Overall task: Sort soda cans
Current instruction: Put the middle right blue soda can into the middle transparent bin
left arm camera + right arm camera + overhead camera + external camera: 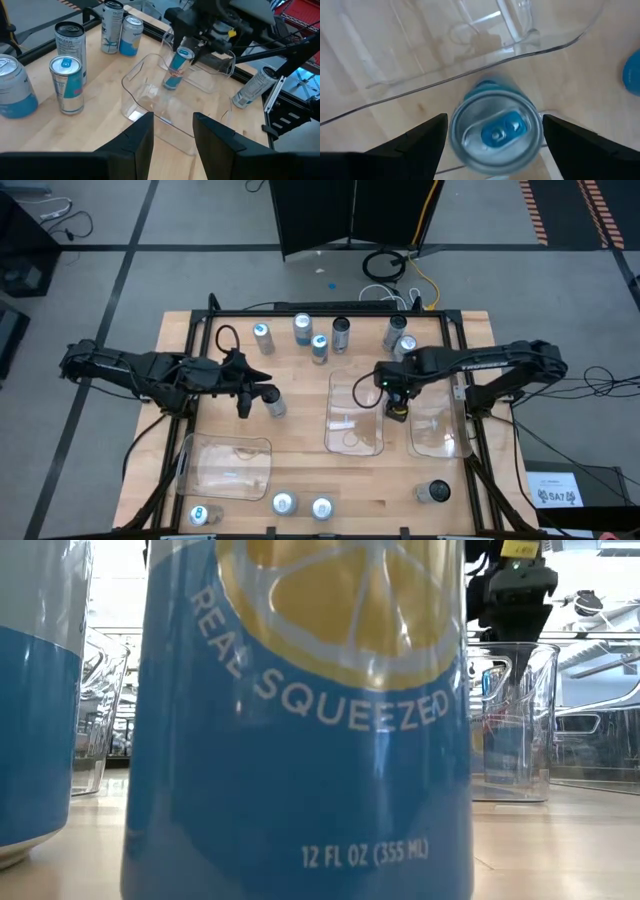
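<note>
Pale wood table [300, 415] carries soda cans [318, 340] along far edge and near edge. We see right pincer [397, 405] above slim blue-tabbed can [495, 127], fingers spread wide on either side, can standing between two clear trays [355, 415]. Left pincer [258, 395] hovers just beside silver can [275, 406] at table middle-left, fingers [135, 145] part-open, empty.

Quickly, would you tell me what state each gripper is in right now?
Left gripper: fingers open, holding nothing, beside a can.
Right gripper: fingers open on either side of a slim can, not closed on it.
</note>
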`<action>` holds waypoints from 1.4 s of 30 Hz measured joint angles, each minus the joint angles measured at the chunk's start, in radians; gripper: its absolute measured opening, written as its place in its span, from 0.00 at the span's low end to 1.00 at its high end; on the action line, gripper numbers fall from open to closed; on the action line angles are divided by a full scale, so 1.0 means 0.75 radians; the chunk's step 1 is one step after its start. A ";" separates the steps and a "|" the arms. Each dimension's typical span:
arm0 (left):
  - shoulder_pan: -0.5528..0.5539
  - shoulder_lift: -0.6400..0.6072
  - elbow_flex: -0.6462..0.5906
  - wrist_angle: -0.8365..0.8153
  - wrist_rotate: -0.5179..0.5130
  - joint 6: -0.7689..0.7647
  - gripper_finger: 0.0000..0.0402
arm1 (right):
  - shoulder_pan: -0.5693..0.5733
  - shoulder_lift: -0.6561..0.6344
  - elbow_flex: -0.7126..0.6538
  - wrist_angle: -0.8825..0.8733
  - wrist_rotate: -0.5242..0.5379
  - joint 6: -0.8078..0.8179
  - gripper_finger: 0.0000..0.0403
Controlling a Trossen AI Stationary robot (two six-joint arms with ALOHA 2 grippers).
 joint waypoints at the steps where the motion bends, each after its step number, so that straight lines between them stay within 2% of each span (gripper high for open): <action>1: 0.000 0.000 0.000 -0.003 0.000 0.000 0.36 | 0.000 0.018 0.000 0.000 0.000 -0.001 0.78; 3: 0.000 0.000 0.000 -0.006 0.000 0.000 0.36 | 0.000 0.053 0.000 0.000 0.000 -0.001 0.73; 8: 0.000 0.000 0.000 -0.006 -0.001 0.000 0.36 | 0.000 0.084 0.001 -0.001 0.000 -0.019 0.54; 11: 0.000 0.000 0.000 -0.006 -0.001 0.000 0.36 | 0.000 0.059 0.002 -0.028 -0.002 -0.017 0.54; 16: 0.000 0.000 0.001 -0.009 -0.003 0.000 0.36 | -0.018 -0.043 0.120 -0.240 0.060 0.029 0.54; 21: 0.000 0.000 0.001 -0.010 -0.008 0.000 0.36 | -0.038 -0.131 0.377 -0.455 0.180 0.127 0.54; 26: 0.000 0.000 0.001 -0.010 -0.008 0.007 0.36 | -0.037 -0.121 0.685 -0.459 0.238 0.186 0.54; 30: 0.000 0.000 0.001 -0.009 -0.008 0.007 0.36 | -0.034 0.000 0.867 -0.412 0.240 0.141 0.54; 34: 0.000 0.000 0.001 -0.009 -0.008 0.007 0.36 | -0.009 0.231 0.998 -0.415 0.203 0.043 0.54; 37: 0.000 0.000 0.001 -0.009 -0.007 0.007 0.36 | 0.009 0.423 1.104 -0.514 0.199 -0.043 0.54; 39: 0.000 0.000 0.001 -0.009 -0.007 0.006 0.36 | 0.011 0.523 1.150 -0.588 0.202 -0.094 0.54; 42: 0.000 0.000 0.001 -0.009 -0.007 -0.001 0.36 | 0.000 0.611 1.144 -0.569 0.222 -0.182 0.54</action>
